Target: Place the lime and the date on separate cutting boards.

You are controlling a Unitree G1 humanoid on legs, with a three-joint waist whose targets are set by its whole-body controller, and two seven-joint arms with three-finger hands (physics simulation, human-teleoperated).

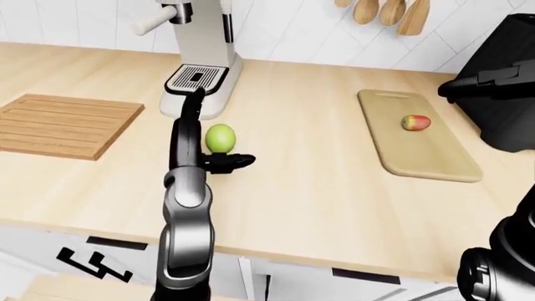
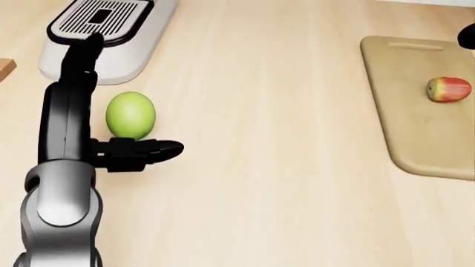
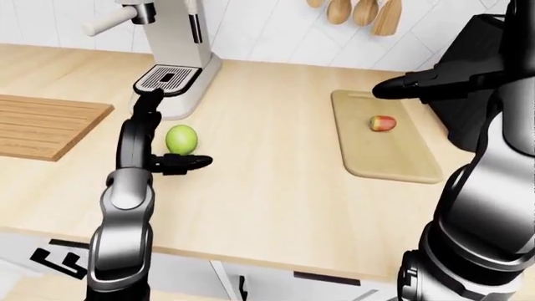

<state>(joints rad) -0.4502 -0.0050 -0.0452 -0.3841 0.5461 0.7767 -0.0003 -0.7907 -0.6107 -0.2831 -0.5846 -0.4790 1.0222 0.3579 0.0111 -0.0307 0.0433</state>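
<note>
The green lime [image 2: 131,115] rests on the wooden counter just below the coffee machine's base. My left hand [image 2: 132,94] is open about it: the long fingers [image 2: 74,72] stretch up along its left side and the thumb [image 2: 156,149] lies just under it. None of them closes on the lime. The red and yellow date [image 2: 448,89] lies on the light cutting board [image 1: 422,153] at the right. In the right-eye view my right hand [image 3: 393,88] hovers open above that board's upper edge, holding nothing.
A darker slatted cutting board [image 1: 67,122] lies at the far left of the counter. The white coffee machine [image 1: 201,50] stands above the lime, its drip tray [image 2: 100,16] beside my fingertips. A black appliance [image 1: 512,37] sits at the right. The counter edge [image 1: 334,266] runs along the bottom.
</note>
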